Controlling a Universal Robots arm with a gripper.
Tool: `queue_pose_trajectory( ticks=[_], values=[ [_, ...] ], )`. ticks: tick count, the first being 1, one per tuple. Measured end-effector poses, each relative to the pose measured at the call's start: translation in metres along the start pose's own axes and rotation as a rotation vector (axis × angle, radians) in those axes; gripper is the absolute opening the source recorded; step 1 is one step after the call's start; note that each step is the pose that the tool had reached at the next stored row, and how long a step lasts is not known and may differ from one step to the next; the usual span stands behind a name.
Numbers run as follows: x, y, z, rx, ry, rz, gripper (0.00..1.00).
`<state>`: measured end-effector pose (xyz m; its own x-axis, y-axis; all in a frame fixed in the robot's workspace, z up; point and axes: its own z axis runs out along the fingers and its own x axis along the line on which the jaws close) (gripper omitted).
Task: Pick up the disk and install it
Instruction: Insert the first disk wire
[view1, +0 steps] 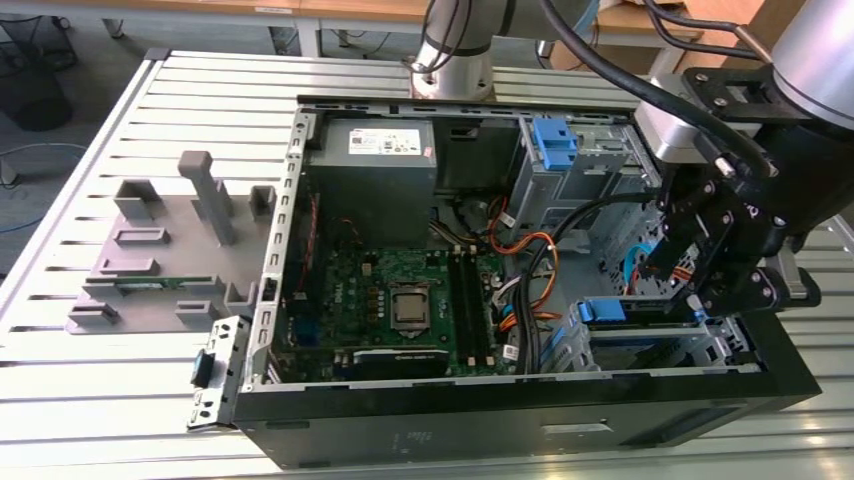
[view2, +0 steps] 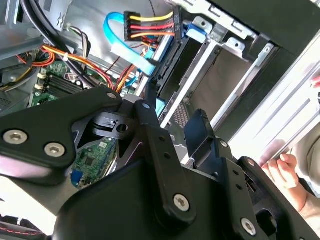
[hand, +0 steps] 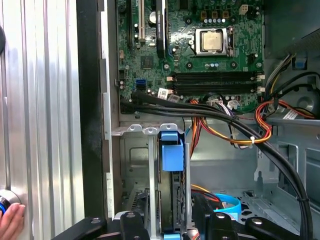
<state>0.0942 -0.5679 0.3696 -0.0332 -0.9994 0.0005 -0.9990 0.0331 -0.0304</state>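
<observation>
The disk (hand: 170, 195) stands on edge in the metal drive bay (hand: 131, 150) at the corner of the open computer case, its blue plastic rail (hand: 171, 152) facing up. In the exterior view the disk's blue rail (view1: 621, 311) shows at the case's lower right. My black gripper (hand: 170, 222) hovers right over the bay, open, one finger on each side of the disk and bay walls, holding nothing. It hangs over that same corner (view1: 694, 290) in the exterior view.
A green motherboard (view1: 400, 295), a grey power-supply box (view1: 380, 150) and an upright blue latch (view1: 554, 140) fill the case. Orange and black cables (hand: 235, 130) cross beside the bay. A grey fixture (view1: 174, 250) sits left of the case. A person's hand (view2: 285, 172) rests outside it.
</observation>
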Motion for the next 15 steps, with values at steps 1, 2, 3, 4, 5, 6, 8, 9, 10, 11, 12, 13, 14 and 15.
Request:
queue_pose_trajectory(
  ticks=[1, 2, 3, 4, 5, 6, 8, 9, 10, 11, 12, 13, 14, 15],
  values=[
    [-0.0001, -0.0017, 0.0002, 0.0000, -0.0001, 0.000, 0.49],
    [-0.0003, -0.0031, 0.0003, 0.0000, -0.0001, 0.000, 0.49],
    [-0.0008, -0.0042, 0.0004, 0.0000, 0.0001, 0.000, 0.49],
    [-0.0018, -0.0048, 0.0004, 0.0000, 0.0002, 0.001, 0.49],
    [-0.0031, -0.0052, 0.0007, 0.0000, 0.0001, 0.002, 0.49],
    [-0.0045, -0.0056, 0.0007, 0.0000, 0.0001, 0.003, 0.49],
    [-0.0074, -0.0063, 0.0008, 0.0000, 0.0002, 0.005, 0.49],
    [-0.0086, -0.0067, 0.0009, 0.0000, 0.0001, 0.005, 0.49],
    [-0.0094, -0.0072, 0.0010, 0.0000, 0.0001, 0.006, 0.49],
    [-0.0100, -0.0078, 0.0012, 0.0000, 0.0002, 0.007, 0.49],
    [-0.0103, -0.0084, 0.0015, 0.0000, 0.0001, 0.007, 0.49],
    [-0.0104, -0.0089, 0.0020, 0.0000, 0.0001, 0.007, 0.49],
    [-0.0106, -0.0094, 0.0025, 0.0000, 0.0002, 0.008, 0.49],
    [-0.0107, -0.0097, 0.0032, 0.0000, 0.0002, 0.008, 0.49]
  ],
)
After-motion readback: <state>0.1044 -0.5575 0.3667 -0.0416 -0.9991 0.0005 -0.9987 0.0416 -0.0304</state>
